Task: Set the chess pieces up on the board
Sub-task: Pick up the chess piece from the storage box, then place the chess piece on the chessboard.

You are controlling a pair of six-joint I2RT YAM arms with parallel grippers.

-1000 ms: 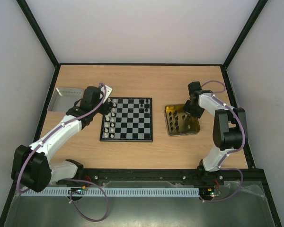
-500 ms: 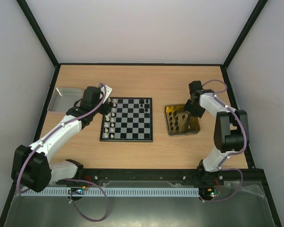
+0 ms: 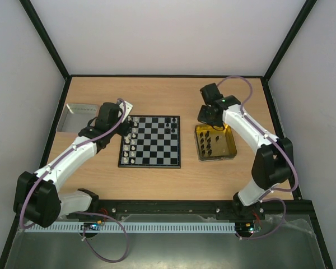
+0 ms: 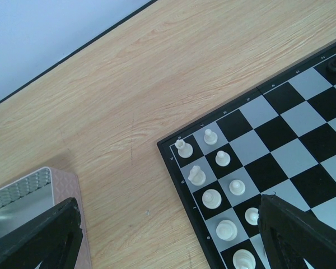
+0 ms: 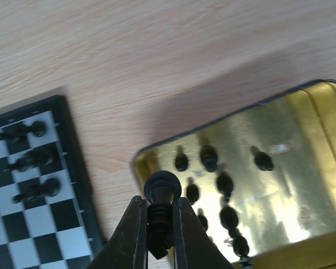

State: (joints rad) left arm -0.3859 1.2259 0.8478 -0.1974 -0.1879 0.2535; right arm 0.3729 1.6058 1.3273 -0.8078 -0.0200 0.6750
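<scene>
As it hangs over the yellow tray [image 5: 302,168], the right gripper [image 5: 159,208] is clamped on a black chess piece [image 5: 162,186]

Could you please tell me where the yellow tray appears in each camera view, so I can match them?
Top external: the yellow tray lies right of the board, centre-right of the picture.
Left wrist: not in it.
Right wrist: lower right, behind the black piece pinched in the right gripper.
Shared landmark: the board, visible in all three views.
</scene>
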